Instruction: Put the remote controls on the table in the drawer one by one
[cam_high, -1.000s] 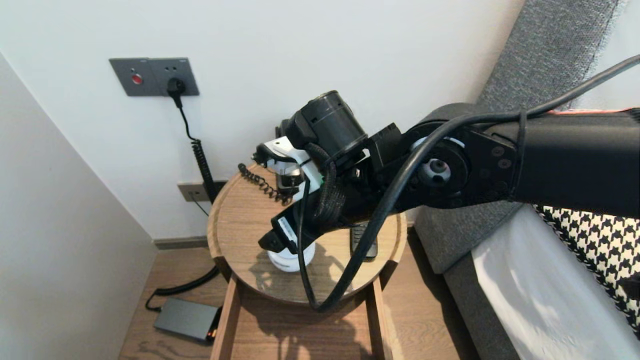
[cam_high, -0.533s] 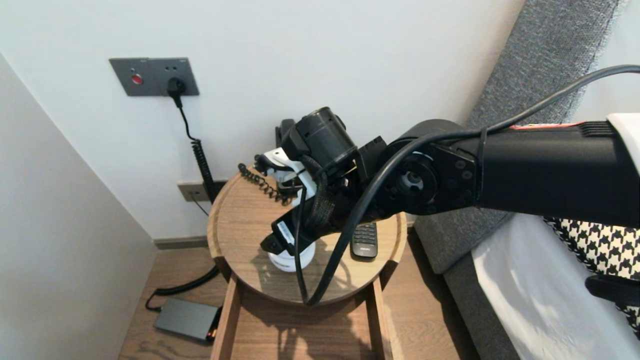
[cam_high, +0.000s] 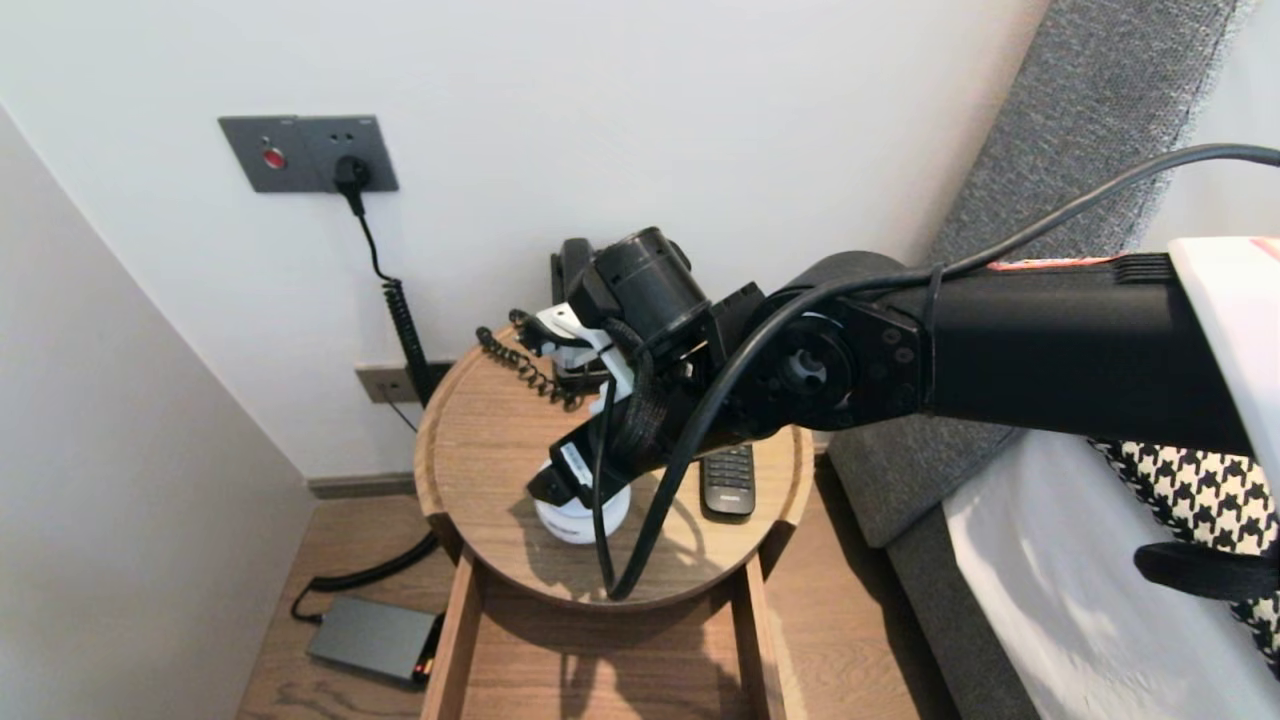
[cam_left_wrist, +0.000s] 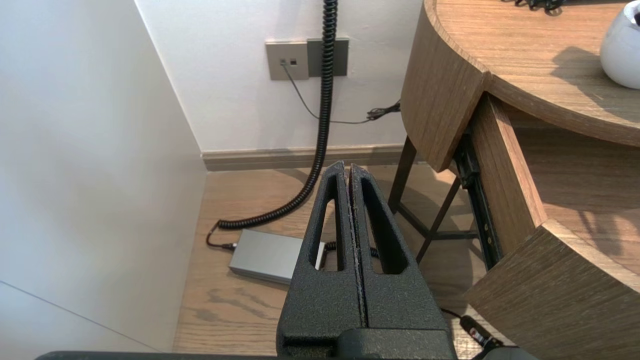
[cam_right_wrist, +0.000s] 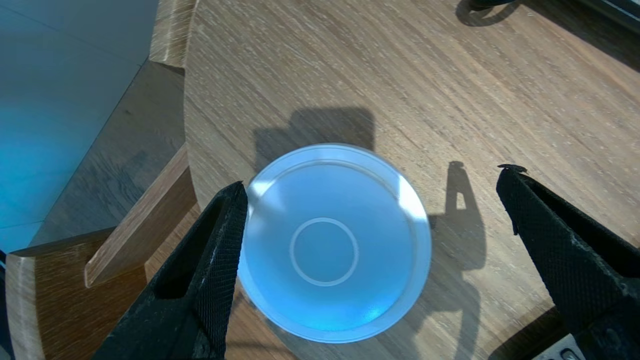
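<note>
Head view: a white cup (cam_high: 578, 518) is seen upright, mouth upward, on the round table (cam_high: 470, 450), lower centre. Left wrist view: the left gripper (cam_left_wrist: 348, 170) is pressed closed, bottom centre. Right wrist view: the right gripper (cam_right_wrist: 374, 179) is spread wide on both sides of the cup, nothing gripped.
</note>
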